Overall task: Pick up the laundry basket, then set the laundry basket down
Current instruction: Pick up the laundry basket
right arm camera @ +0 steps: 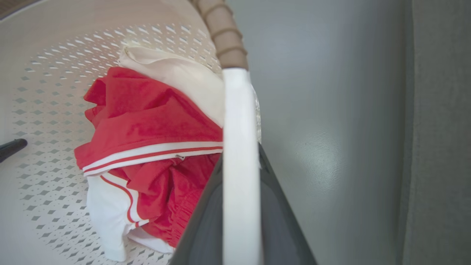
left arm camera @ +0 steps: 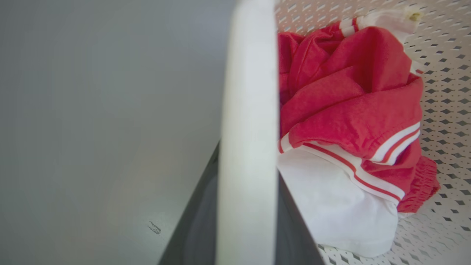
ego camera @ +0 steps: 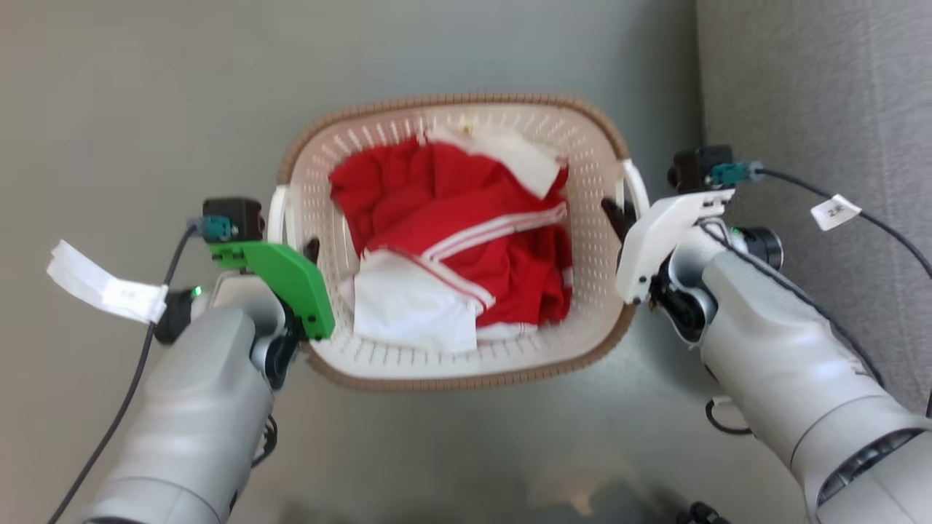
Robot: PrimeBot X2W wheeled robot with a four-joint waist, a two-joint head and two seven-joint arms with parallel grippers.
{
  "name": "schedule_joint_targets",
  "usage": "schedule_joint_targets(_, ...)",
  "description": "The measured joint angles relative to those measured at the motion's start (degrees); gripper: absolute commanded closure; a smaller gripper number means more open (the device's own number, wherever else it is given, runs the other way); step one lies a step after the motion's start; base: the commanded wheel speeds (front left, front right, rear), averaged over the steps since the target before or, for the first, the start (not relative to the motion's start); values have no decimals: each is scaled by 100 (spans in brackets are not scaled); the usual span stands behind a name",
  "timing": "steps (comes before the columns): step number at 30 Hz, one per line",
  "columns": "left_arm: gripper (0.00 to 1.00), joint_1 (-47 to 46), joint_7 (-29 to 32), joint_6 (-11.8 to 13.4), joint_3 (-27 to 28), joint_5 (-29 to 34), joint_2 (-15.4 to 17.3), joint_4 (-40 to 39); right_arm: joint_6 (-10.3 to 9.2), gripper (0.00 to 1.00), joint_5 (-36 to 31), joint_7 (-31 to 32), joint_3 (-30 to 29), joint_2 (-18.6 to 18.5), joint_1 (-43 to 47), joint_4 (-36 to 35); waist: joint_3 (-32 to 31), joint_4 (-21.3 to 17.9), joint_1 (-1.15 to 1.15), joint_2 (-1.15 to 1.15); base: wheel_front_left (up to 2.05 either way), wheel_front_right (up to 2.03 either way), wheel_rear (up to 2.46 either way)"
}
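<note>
Both the left gripper (ego camera: 301, 251) and right gripper (ego camera: 623, 218) clamp white end handles (ego camera: 277, 212) of the cream perforated plastic laundry basket (ego camera: 466, 98), spanning lengthwise between them

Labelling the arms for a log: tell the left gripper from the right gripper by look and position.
The left gripper wears a green cover, the right gripper a white cover. The left gripper holds the left handle of the laundry basket, the right gripper the right handle. Both clamp dark fingers around a white handle.
</note>
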Motion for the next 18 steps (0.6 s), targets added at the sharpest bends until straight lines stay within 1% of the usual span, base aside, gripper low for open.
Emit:
schedule_joint_targets(10, 100, 453, 877, 2, -341, -416, 12, 43, -11, 100, 402, 791, 350, -11, 498, 53, -827, -30, 0, 0, 0, 0, 0)
schedule_joint_targets(12, 100, 490, 981, 3, -375, -500, 15, 43, -48, 100, 430, 904, 404, -11, 535, 58, -991, -37, 0, 0, 0, 0, 0)
schedule_joint_targets(18, 100, 670, 1228, 4, -412, -653, 26, 45, -49, 100, 604, 1238, 543, -13, 621, 82, -1492, -64, 0, 0, 0, 0, 0)
